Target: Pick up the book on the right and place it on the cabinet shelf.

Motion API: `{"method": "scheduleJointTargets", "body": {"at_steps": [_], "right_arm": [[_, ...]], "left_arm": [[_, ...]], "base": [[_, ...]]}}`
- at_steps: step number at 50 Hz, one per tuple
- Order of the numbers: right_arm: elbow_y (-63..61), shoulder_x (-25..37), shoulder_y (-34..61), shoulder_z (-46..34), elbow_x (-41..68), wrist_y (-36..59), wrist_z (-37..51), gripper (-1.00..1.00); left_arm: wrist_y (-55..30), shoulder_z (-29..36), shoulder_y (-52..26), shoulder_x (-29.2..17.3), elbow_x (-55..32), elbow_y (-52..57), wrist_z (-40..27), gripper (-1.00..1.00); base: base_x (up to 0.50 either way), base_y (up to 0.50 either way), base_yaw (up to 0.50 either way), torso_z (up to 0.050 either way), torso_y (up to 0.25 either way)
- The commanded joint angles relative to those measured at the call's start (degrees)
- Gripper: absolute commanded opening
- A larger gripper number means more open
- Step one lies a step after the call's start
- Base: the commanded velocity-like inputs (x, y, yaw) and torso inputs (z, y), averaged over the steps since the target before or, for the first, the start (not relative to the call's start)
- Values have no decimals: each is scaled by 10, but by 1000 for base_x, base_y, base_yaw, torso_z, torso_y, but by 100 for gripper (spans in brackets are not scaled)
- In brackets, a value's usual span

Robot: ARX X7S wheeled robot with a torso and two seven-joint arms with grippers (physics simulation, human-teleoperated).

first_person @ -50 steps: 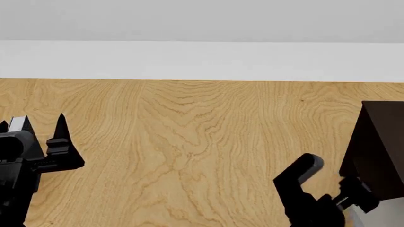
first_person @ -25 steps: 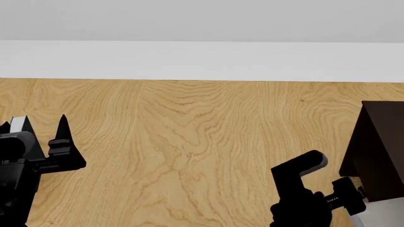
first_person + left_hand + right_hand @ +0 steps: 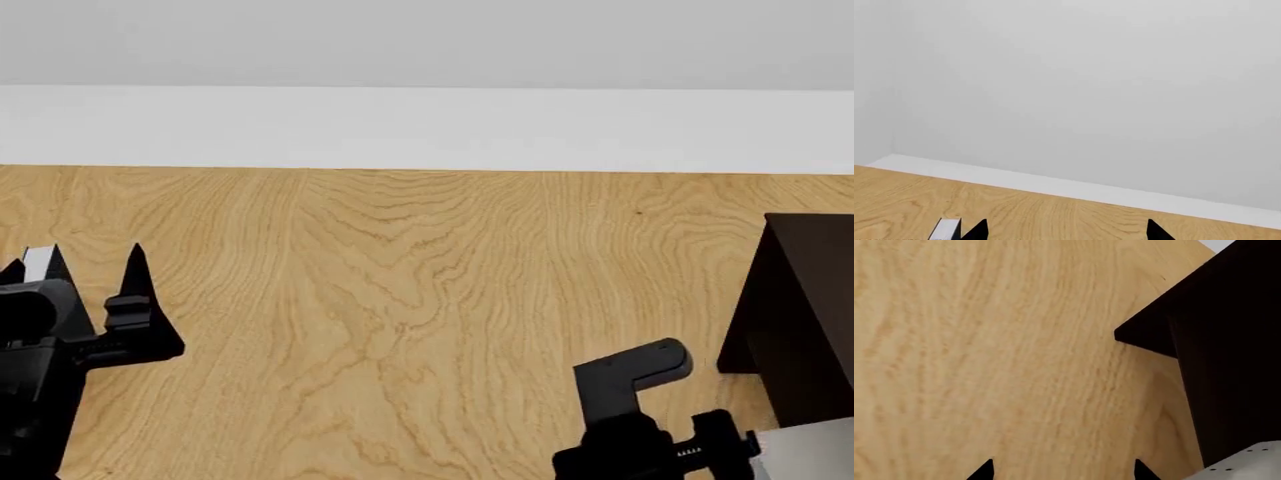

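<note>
Nearest, at the right edge, the right gripper (image 3: 654, 420) hangs over the wooden floor (image 3: 400, 300) with its jaws spread and empty, just beside the light-grey book (image 3: 814, 452). The dark cabinet shelf (image 3: 801, 320) stands behind the book. At left, the left gripper (image 3: 80, 275) is spread wide, holding nothing.

Wooden floor (image 3: 1041, 215), white wall (image 3: 1087, 90)

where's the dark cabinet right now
In the head view the cabinet stands at the far right edge on the wooden floor, just beyond the right pincer.
</note>
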Motion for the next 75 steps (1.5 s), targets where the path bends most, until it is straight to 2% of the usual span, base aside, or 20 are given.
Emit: {"method": "scheduleJointTargets", "body": {"at_steps": [1,26,43,68,72,75], "right_arm": [[0,1,-5,39,2,42,-21,100],[0,27,-16,74,-7,90,-54,100],[0,42,3,72,-12,100,-100,100],[0,65,16,86,-7,138,-123,100],[0,66,15,92,-8,142,-122,100],[0,70,20,93,-15,146,-84,100]], "left_arm": [[4,0,0,0,-2,-3,0,100],[14,2,1,0,-4,-10,0,100],[29,10,-5,4,5,-30,6,100],[26,11,-6,2,-2,-25,0,100],[15,12,-3,-2,-4,-10,-8,100],[12,11,-2,-4,-5,-5,-11,100]], "base": [[0,0,0,0,0],[0,0,0,0,0],[0,0,0,0,0],[0,0,0,0,0],[0,0,-1,0,0],[0,0,-3,0,0]]}}
